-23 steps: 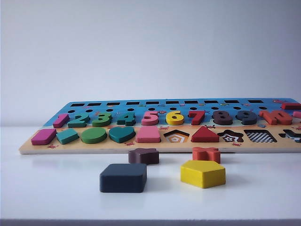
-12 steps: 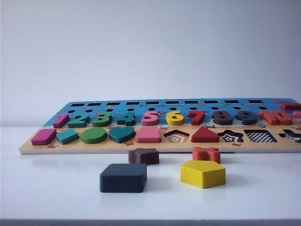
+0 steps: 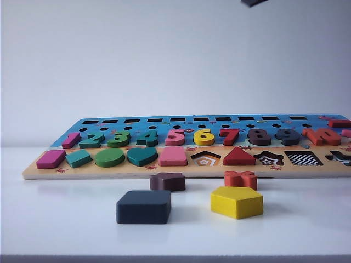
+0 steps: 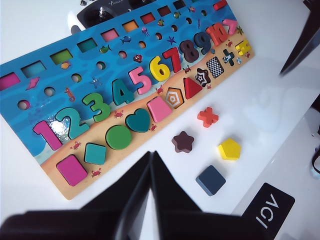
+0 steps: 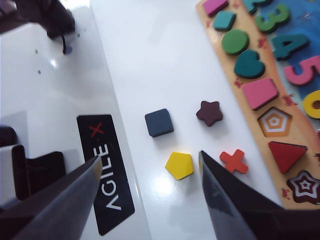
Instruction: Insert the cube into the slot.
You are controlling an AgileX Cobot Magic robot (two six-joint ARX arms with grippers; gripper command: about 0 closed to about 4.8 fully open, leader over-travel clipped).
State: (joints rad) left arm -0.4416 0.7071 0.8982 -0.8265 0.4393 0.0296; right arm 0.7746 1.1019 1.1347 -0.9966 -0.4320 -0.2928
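The cube [image 3: 143, 206] is a flat dark navy square block lying on the white table in front of the wooden puzzle board [image 3: 98, 172]. It also shows as the cube [image 4: 210, 180] and the cube [image 5: 159, 122] in the wrist views. The slot [image 3: 303, 158], a square recess with a checkerboard floor, lies towards the board's right end; the left wrist view shows the slot [image 4: 215, 67] too. My left gripper [image 4: 151, 155] is shut and empty, held above the table away from the cube. My right gripper [image 5: 150, 159] hangs open and empty high over the table, the cube beyond its tips.
A yellow pentagon block [image 3: 236, 201], a dark-brown star block [image 3: 167, 181] and a red cross block [image 3: 240, 179] lie loose near the cube. Number and shape pieces fill most of the board. A black labelled plate [image 5: 105, 180] marks the table's near side.
A dark part of the right arm has come into the exterior view at its top edge. The cube, the other blocks and the board have not moved.
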